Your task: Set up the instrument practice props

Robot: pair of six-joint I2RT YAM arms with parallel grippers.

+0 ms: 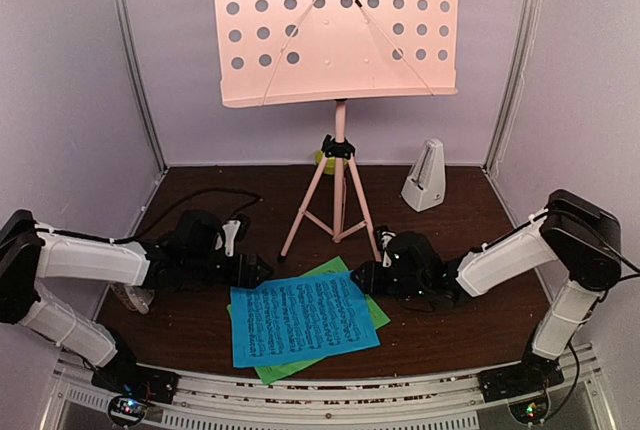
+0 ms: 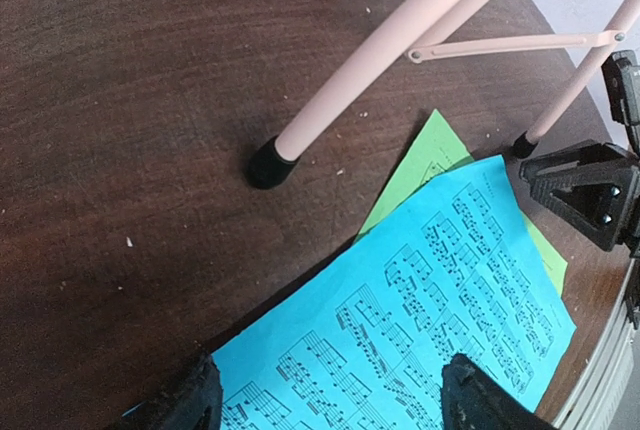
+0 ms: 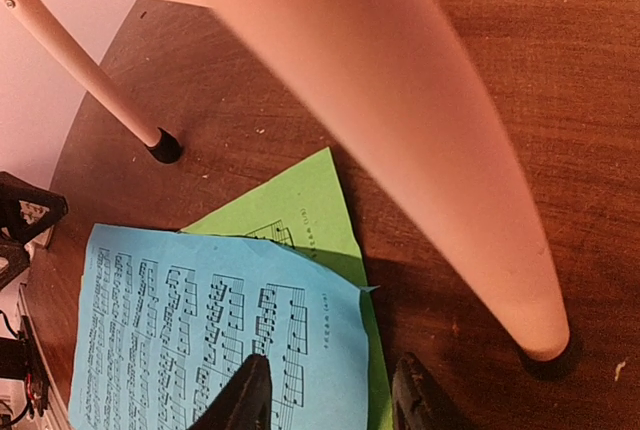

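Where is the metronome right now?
In the top view, the white metronome stands upright at the back right of the table, just right of the tripod legs of the pink music stand.

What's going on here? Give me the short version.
Two robot arms are setting up music-practice props. The stand is upright mid-table with its tray bare, and the metronome sits to its right. The blue sheet lies flat on the green sheet in front of the stand. The left gripper and right gripper are both open, low at opposite sides of the blue sheet. Neither holds anything.
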